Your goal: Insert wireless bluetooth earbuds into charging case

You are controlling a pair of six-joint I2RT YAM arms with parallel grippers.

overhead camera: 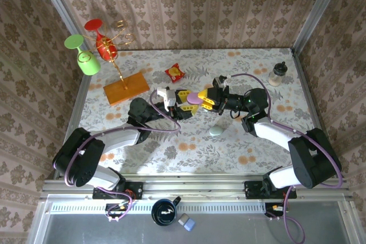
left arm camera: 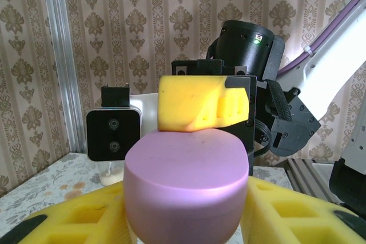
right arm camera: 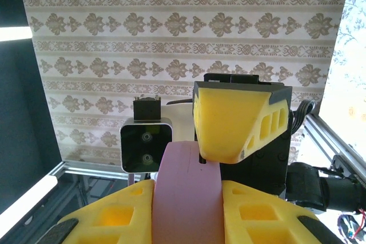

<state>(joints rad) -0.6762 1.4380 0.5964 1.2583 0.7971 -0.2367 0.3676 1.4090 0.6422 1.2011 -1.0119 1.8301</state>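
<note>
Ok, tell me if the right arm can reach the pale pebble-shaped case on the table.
Likely not yet: right gripper is shut on the lilac plastic case; the pale case lies unobstructed.

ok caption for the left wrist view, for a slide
left pincer grips the lilac charging case by its sides, a finger of the right pincer on top

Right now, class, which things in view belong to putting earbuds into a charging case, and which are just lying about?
Job in hand: lilac charging case, gripped by the left hand and the right hand; pale pebble-shaped case, lying apart.

Lying about: red-and-yellow snack packet; wooden stand with green glass and red glass; small jar; dark cup.
</note>
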